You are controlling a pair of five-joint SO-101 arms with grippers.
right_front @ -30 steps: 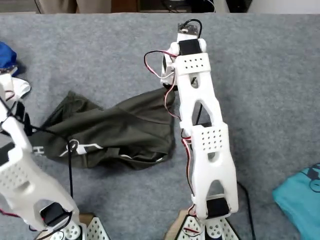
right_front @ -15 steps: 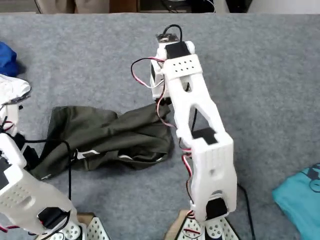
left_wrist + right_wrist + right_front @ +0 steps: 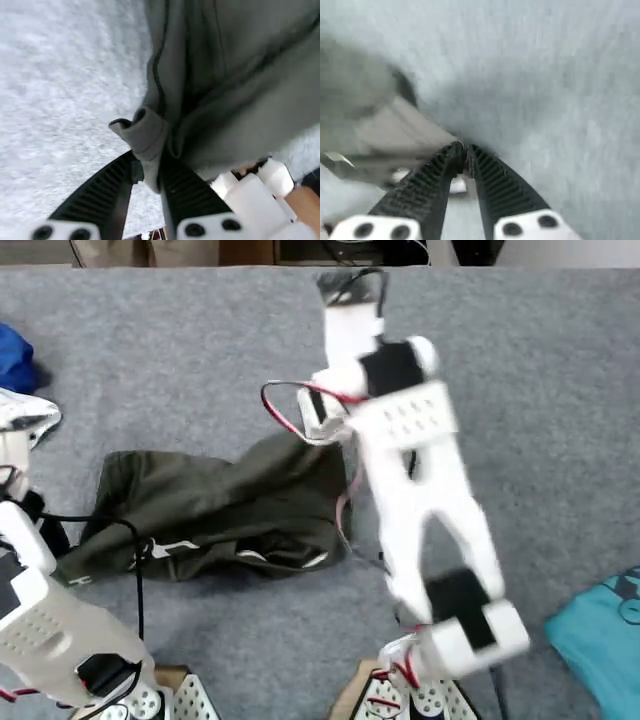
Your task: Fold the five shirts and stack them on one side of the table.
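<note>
Nearest, the left arm (image 3: 45, 620) crouches at the table's (image 3: 540, 420) left edge. The left gripper (image 3: 148, 167) pinches a fold of the olive shirt (image 3: 220, 505), jaws almost together. A black cable (image 3: 137, 570) crosses that end. The shirt lies crumpled mid-table, with bare table beyond it. A teal shirt (image 3: 600, 640) sits at the right edge. The right arm (image 3: 420, 490) stretches up beside the shirt. The right gripper (image 3: 466, 148) is closed at its far corner, any hold blurred. Blue cloth (image 3: 14, 355) lies far left.
</note>
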